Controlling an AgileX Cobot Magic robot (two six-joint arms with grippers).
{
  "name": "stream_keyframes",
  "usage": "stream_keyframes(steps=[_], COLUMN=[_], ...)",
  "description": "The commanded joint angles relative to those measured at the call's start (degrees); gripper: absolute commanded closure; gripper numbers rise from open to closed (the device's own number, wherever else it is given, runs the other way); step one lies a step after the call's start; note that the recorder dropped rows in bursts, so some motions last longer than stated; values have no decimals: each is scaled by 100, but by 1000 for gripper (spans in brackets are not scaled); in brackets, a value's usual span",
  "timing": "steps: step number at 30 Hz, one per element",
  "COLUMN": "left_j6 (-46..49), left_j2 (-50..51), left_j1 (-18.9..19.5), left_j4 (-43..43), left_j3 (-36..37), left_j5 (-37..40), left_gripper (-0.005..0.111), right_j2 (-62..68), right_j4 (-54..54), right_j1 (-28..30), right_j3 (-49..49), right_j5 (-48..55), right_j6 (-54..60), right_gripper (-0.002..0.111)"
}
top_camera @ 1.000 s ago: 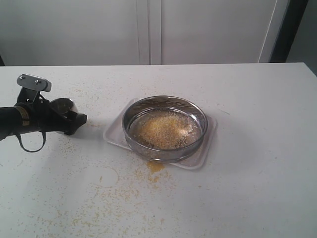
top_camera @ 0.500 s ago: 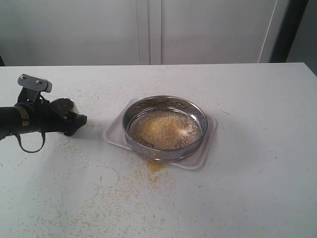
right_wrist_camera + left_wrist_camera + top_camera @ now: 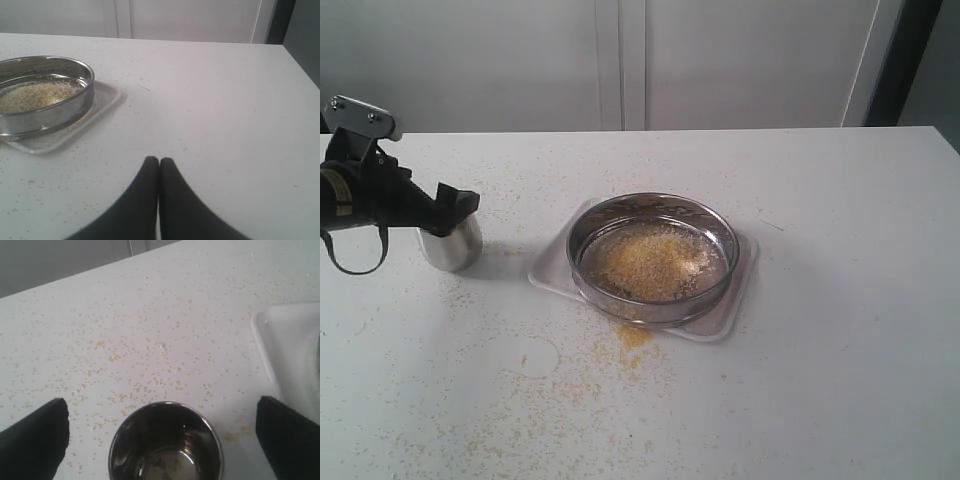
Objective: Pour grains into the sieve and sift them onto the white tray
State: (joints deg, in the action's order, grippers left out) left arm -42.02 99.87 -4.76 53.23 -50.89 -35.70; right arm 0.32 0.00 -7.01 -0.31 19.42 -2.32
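Raised and drawn back since a second ago: left gripper, then low around the steel cup, now above it, jaws spread wide and holding nothing, one finger to either side of the cup's mouth without touching it; cup left standing upright on the table.

Item, table: white, broad, dusted with stray yellow granules, thickest from six to nine o'clock of the tray.

Item, white tray: flat on the table near centre, rim showing round the sieve.

Item, sieve: steel ring seated on the tray.

Item, steel cup: at nine o'clock of the sieve, well apart from the tray.

Item, grains: yellow heap spread over the sieve mesh; a small spilled patch on the table at six o'clock, just beside the tray edge.

Item, right gripper: fingers pressed together, nothing between them, over bare table, sieve and tray toward its ten o'clock.
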Motion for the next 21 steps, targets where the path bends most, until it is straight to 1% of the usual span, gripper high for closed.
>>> stream_keyframes(steps=[1, 4, 9, 13, 15, 16, 17, 18, 20, 21], left_j6=[-369, -461, -472, -472, -472, -522, -619, -767, -1019, -1100], left_j2=[-346, -558, -952, -1389, -1605, -1701, -1771, -1860, -2027, -2137], left_j1=[0, 0, 0, 0, 0, 0, 0, 0, 0, 0], left_j4=[393, 428, 482, 482, 495, 512, 579, 637, 741, 741], left_j3=[5, 5, 5, 5, 5, 16, 16, 16, 16, 16], left_j5=[109, 321, 920, 1193, 1497, 1711, 1921, 2189, 2652, 2925], left_gripper=[2, 2, 2, 2, 4, 9, 17, 28, 55, 74], right_j2=[-32, -32, -32, -32, -32, -32, -32, -32, -32, -32], right_j4=[0, 0, 0, 0, 0, 0, 0, 0, 0, 0], right_j1=[-30, -30, -30, -30, -30, -30, -30, -30, -30, -30], right_j3=[31, 31, 31, 31, 31, 31, 31, 31, 31, 31], right_j5=[-21, -21, -21, -21, -21, -21, -21, -21, -21, -21], right_j6=[-18, -18, -18, -18, -18, -18, -18, -18, -18, -18], right_gripper=[108, 108, 108, 108, 108, 108, 108, 108, 108, 108])
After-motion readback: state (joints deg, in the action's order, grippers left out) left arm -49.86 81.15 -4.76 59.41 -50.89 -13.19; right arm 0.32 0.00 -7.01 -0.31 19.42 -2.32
